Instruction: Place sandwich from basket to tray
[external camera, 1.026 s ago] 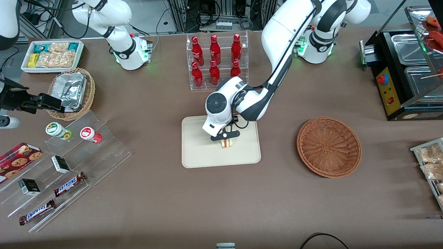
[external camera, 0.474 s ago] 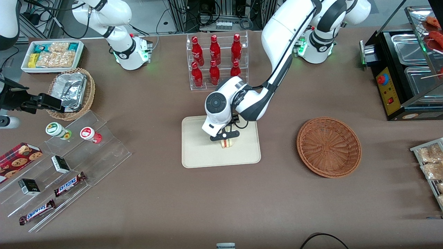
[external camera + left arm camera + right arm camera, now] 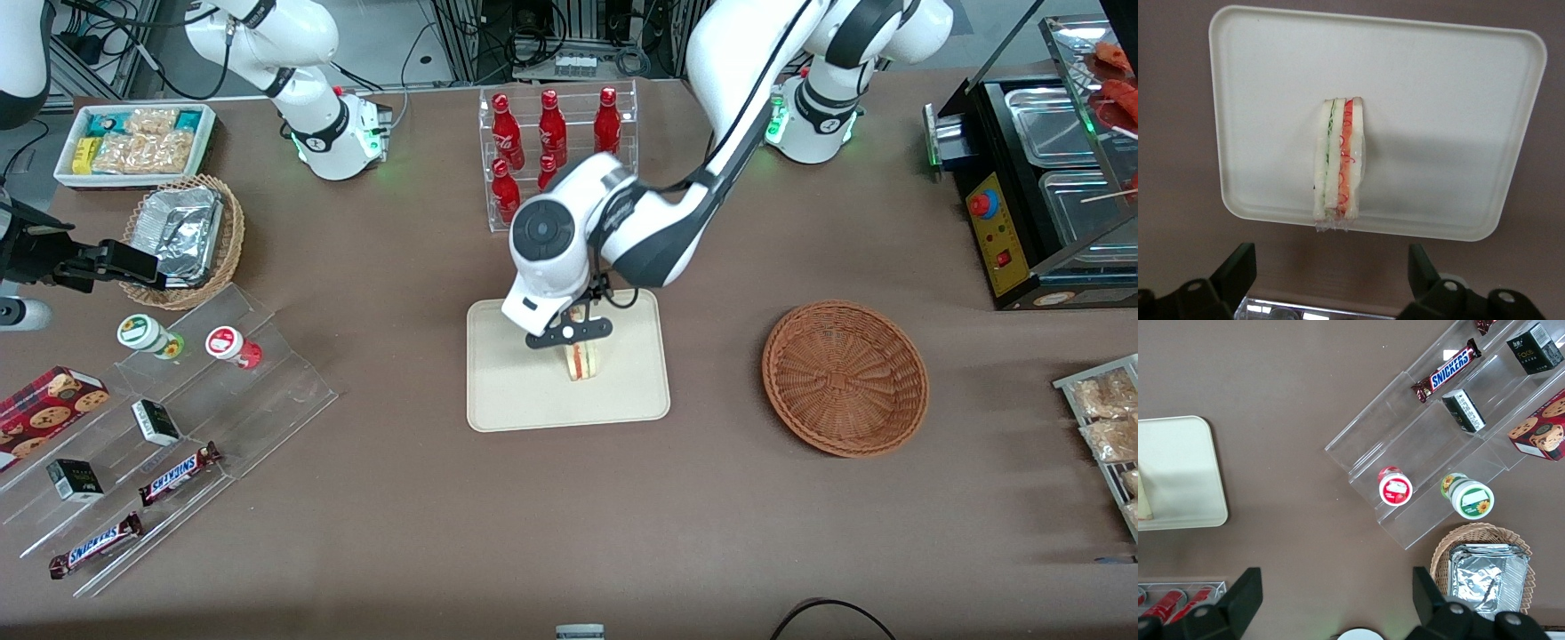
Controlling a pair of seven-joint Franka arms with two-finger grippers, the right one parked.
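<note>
With the sandwich (image 3: 581,359) already down on the tray (image 3: 507,391), the job reads as near done; what's left, by my judgement, is a clean retreat.

Largest to smallest, all placed vs. the tray:
- Table (image 3: 569,498): brown cloth, tray roughly mid-table.
- Bottle rack (image 3: 558,151): clear acrylic, red bottles, farther from front cam than tray.
- Tray: cream, low rim, flat. In wrist view (image 3: 1271,80) it is bare apart from the sandwich.
- Basket (image 3: 845,378): reddish wicker, well apart from tray toward working arm's end. Nothing in it.
- Gripper (image 3: 570,332): above the tray, over the sandwich's end farther from front cam. Fingers (image 3: 1238,267) spread wide apart, holding nothing; no contact w/ sandwich visible.
- Sandwich (image 3: 1338,160): stands on its edge, filling stripes up, green beside red-orange. Long axis runs along the tray's short side. One end sits at, maybe slightly over, the tray rim farther from the front cam; can't tell for sure. Film wrap seems to show at that end.

How to do the step well (judgement): lift straight up, fingers kept apart, no sideways drift until clear of the bread. Sandwich on edge = tippy; any brush could topple it or nudge it over the rim.
</note>
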